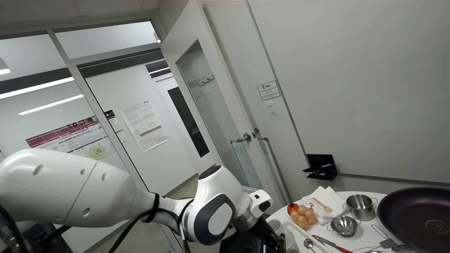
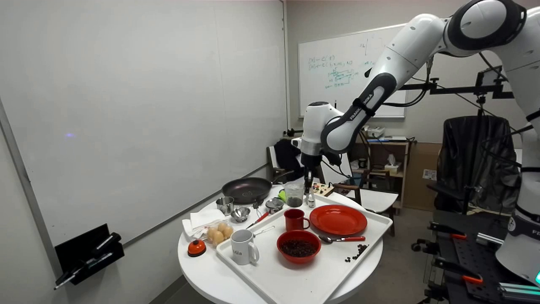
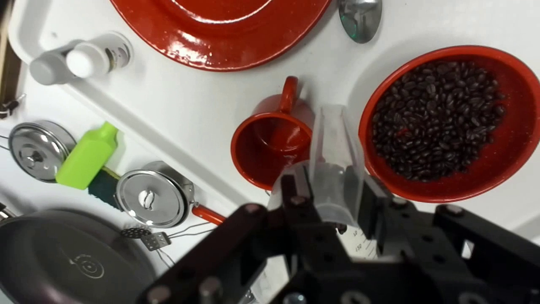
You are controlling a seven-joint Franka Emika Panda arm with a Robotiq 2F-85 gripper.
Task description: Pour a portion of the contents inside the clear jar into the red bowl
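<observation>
The red bowl [image 2: 298, 258] stands on the white tray and holds dark beans; it also shows at the right of the wrist view [image 3: 521, 139]. The clear jar [image 2: 294, 191] is upright behind the red mug in an exterior view, with dark contents at its bottom. Its measuring marks show in the wrist view [image 3: 365, 245]. My gripper [image 3: 336, 185] points down with its fingers closed around the jar's translucent handle [image 3: 336, 147]; it also shows in an exterior view [image 2: 309, 188]. The jar's base touches nothing. The bowl is out of view in an exterior view.
On the tray [image 2: 282, 287] are a red mug [image 2: 294, 219], a red plate [image 2: 337, 219], a grey mug [image 2: 241, 249], a spoon [image 2: 341, 239], a small white-capped bottle [image 2: 311, 202] and loose beans [image 2: 358, 252]. A dark pan [image 2: 247, 190], steel pots and eggs [image 2: 219, 234] lie beside it.
</observation>
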